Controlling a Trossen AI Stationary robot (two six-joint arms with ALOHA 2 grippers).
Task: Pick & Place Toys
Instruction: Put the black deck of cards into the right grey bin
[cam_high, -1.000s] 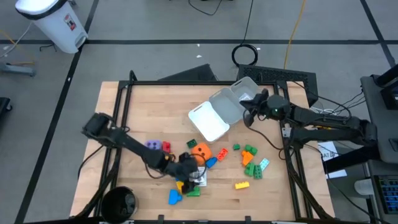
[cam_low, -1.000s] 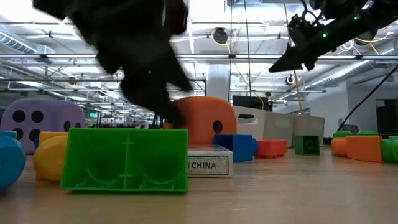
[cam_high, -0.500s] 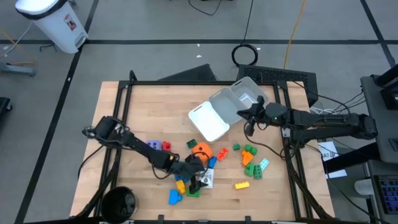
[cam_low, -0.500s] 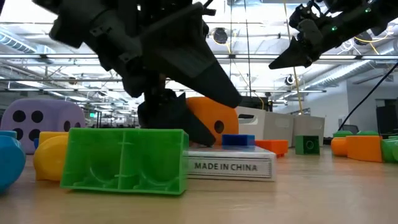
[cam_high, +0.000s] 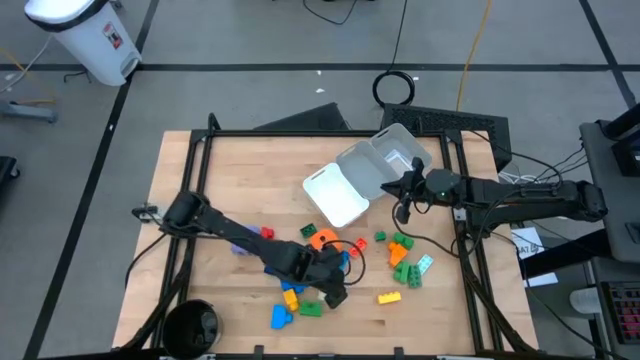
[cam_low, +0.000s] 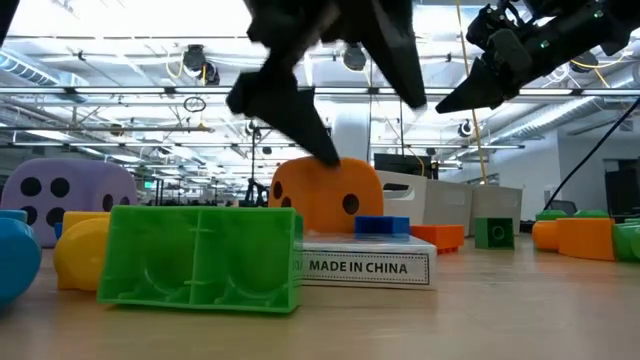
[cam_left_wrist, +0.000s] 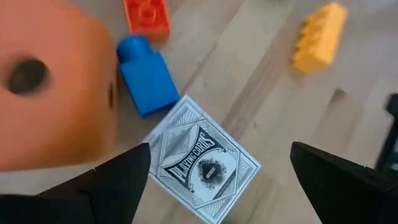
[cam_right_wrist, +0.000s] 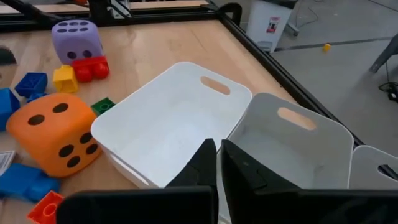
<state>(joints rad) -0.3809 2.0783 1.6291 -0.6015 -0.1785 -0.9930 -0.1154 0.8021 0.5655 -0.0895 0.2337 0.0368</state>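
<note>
My left gripper (cam_left_wrist: 221, 155) hangs open above a white card pack (cam_left_wrist: 202, 165) that lies flat on the table, its side reading "MADE IN CHINA" (cam_low: 365, 267). Its fingers stand on either side of the pack, clear of it. An orange die (cam_high: 322, 240) sits beside the pack, with a blue brick (cam_left_wrist: 146, 74) and a yellow brick (cam_left_wrist: 317, 37) close by. A green brick (cam_low: 200, 255) lies nearer the front edge. The purple die (cam_right_wrist: 78, 34) stands farther left. My right gripper (cam_high: 403, 190) is shut and hovers by the trays at the far right.
A white tray (cam_high: 335, 195) and a clear tray (cam_high: 385, 155) lie at the far middle of the table. More bricks, green, orange and light blue (cam_high: 405, 262), are scattered to the right of the left gripper. A black frame rail (cam_high: 195, 190) borders the table.
My left gripper has risen off the toy pile, rolled, and gone toward the table's right edge, staying open. The card pack has slid to the right on the table and now shows more of the same side to the low view. My right gripper has swung a little toward the near edge.
</note>
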